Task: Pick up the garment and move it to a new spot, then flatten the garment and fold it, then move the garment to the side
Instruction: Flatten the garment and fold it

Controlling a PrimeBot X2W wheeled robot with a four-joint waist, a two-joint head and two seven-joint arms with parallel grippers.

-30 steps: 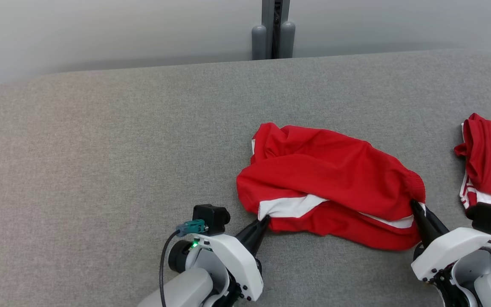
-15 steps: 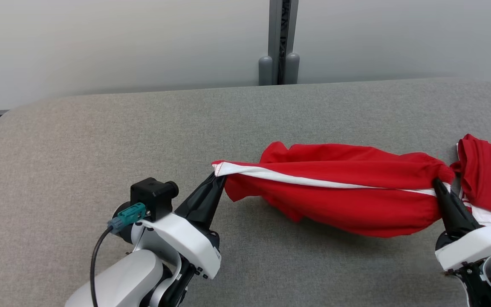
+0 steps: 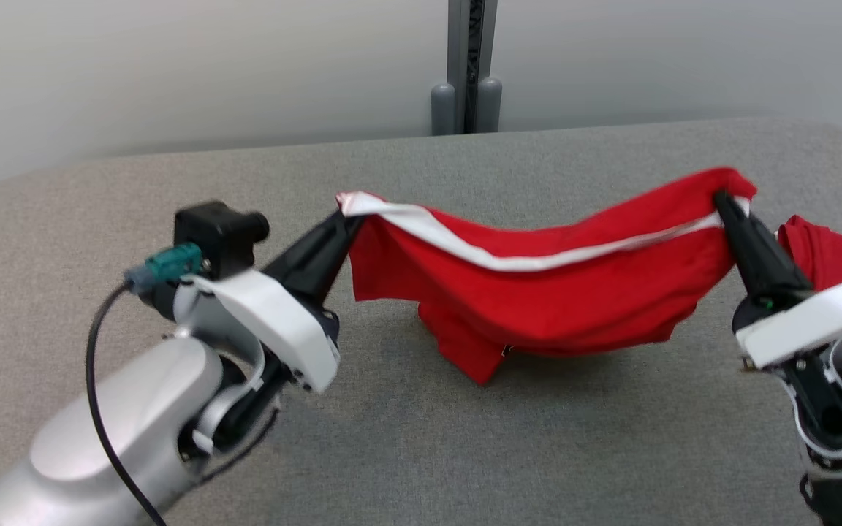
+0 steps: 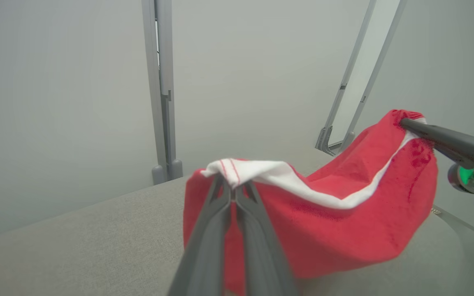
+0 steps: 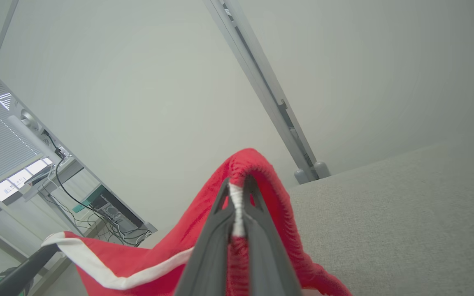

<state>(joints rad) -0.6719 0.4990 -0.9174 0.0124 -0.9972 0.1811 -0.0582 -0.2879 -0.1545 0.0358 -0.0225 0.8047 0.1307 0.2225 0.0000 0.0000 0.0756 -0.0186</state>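
The red garment (image 3: 552, 299) hangs slung above the grey desk (image 3: 406, 453), its long axis running left to right. The left hand (image 3: 346, 219) pinches its white-trimmed corner and the right hand (image 3: 722, 201) pinches the far end. A second red garment (image 3: 827, 252), just beside the right hand, looks the likeliest snag.

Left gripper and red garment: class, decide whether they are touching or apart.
Touching. The left wrist view shows the left gripper shut on the red garment, its white-trimmed corner pinched between the jaws.
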